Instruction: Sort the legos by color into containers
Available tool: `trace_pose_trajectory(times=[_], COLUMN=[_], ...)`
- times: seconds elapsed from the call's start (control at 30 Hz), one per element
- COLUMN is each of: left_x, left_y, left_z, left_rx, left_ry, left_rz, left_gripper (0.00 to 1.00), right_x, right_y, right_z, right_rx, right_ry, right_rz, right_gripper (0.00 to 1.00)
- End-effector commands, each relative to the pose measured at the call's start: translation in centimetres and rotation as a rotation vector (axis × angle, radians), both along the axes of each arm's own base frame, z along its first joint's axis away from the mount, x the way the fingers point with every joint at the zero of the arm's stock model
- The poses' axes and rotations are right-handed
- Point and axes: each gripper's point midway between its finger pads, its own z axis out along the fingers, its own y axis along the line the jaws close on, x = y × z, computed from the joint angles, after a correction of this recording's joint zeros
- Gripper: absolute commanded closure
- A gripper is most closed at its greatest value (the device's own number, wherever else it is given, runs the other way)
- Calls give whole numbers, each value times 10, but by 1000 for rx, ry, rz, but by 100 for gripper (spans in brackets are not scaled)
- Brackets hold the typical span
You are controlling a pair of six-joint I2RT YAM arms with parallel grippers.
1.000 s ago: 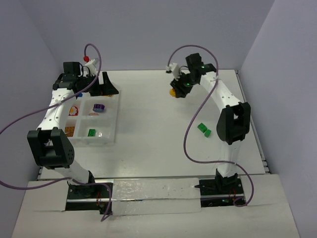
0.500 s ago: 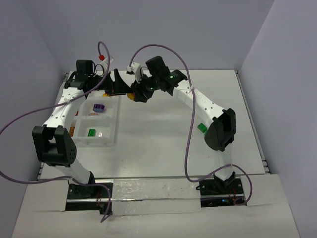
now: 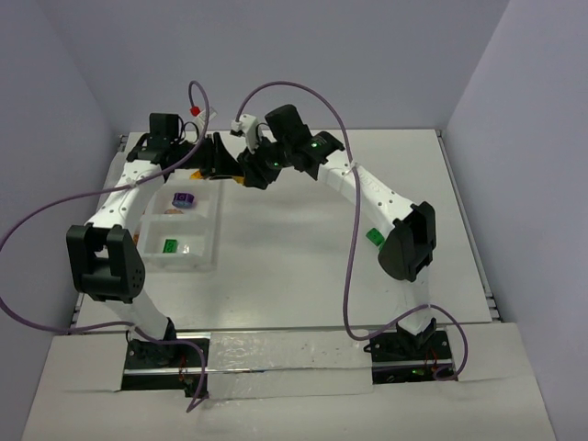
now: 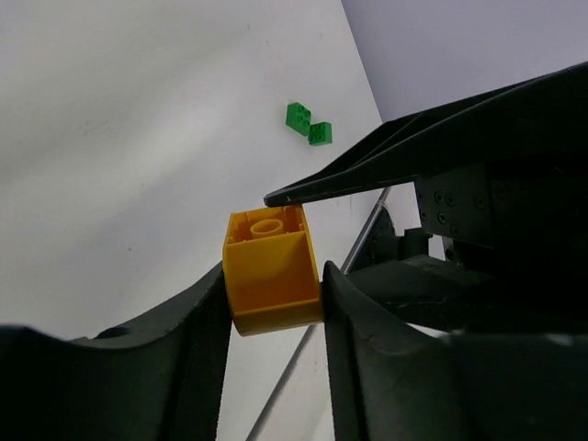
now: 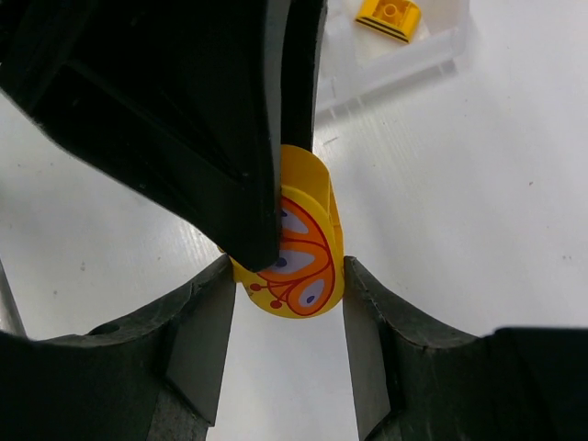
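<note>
Item: one yellow lego (image 4: 269, 276), raised near the tray's (image 3: 217, 241) far corner. I see left gripper (image 4: 274, 280) and right gripper (image 5: 287, 274) both clamped on it.

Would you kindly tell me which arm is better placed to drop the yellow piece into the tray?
Left, I'd judge. The left gripper and right gripper both clasp the yellow piece, but the left hangs beside the tray, while the right arm stretches across the table to it.
</note>
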Motion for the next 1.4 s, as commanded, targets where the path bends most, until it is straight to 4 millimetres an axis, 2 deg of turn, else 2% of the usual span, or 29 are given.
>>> trace_pose_trajectory(times=[0.0, 0.03, 0.1, 0.13, 0.17, 0.2, 0.23, 0.27, 0.3, 0.37, 0.4, 0.43, 0.47, 0.5, 0.53, 0.57, 0.63, 0.7, 0.77, 0.97, 1.0, 1.03, 1.13, 1.3, 1.37], left_x=[3, 0, 0, 4, 8, 17, 30, 38, 62, 89, 99, 114, 121, 130, 135, 141, 147, 150, 153, 160, 160, 160, 160, 156, 154], left_y=[-9, -11, -9, -2, 3, 13, 30, 35, 64, 91, 102, 123, 133, 150, 159, 169, 182, 188, 198, 216, 218, 219, 222, 224, 224], left_z=[15, 17, 19, 18, 18, 16, 11, 7, 1, -7, -3, -12, -18, -26, -31, -40, -52, -59, -70, -97, -104, -107, -111, -116, -116], left_rx=[-59, -76, -90, -87, -80, -39, -1, 48, 155, 297, 365, 481, 531, 617, 657, 712, 777, 810, 859, 974, 989, 998, 1015, 1034, 1037], left_ry=[-43, -36, -32, -31, -38, -60, -71, -87, -124, -176, -207, -235, -243, -254, -263, -263, -246, -236, -224, -208, -197, -193, -192, -170, -163], left_rz=[-49, -68, -73, -53, -34, 5, 60, 93, 199, 306, 344, 405, 441, 498, 524, 550, 577, 591, 616, 617, 609, 608, 610, 594, 591], left_gripper=[71, 78, 92, 100, 100, 100, 100, 100, 100, 100, 100, 100, 100, 96, 95, 96, 99, 100, 100, 98, 93, 90, 80, 55, 50], right_x=[-4, -3, 0, 2, 5, 9, 10, 13, 17, 21, 20, 22, 23, 27, 28, 29, 28, 24, 17, -4, -11, -12, -24, -51, -52], right_y=[10, 11, 9, 5, 3, -6, -13, -20, -35, -53, -65, -87, -101, -123, -137, -161, -191, -212, -244, -296, -302, -307, -322, -347, -354], right_z=[49, 50, 46, 43, 41, 38, 28, 35, 32, 26, 12, 3, -4, -5, -11, -21, -33, -46, -61, -95, -104, -105, -118, -151, -158], right_rx=[103, 100, 84, 65, 53, 40, 22, 34, 39, 37, 17, -1, -15, -28, -44, -74, -107, -138, -172, -284, -305, -313, -363, -530, -573], right_ry=[-115, -118, -114, -109, -107, -100, -79, -82, -57, -22, 13, 39, 55, 58, 71, 94, 128, 154, 191, 240, 257, 256, 278, 311, 309], right_rz=[13, 11, -7, -33, -51, -86, -105, -128, -165, -209, -231, -271, -294, -330, -352, -390, -429, -461, -520, -617, -625, -636, -652, -602, -608], right_gripper=[100, 98, 81, 50, 37, 30, 14, 14, 1, 0, 0, 0, 0, 0, 0, 0, 0, 0, 0, 0, 0, 0, 0, 3, 3])
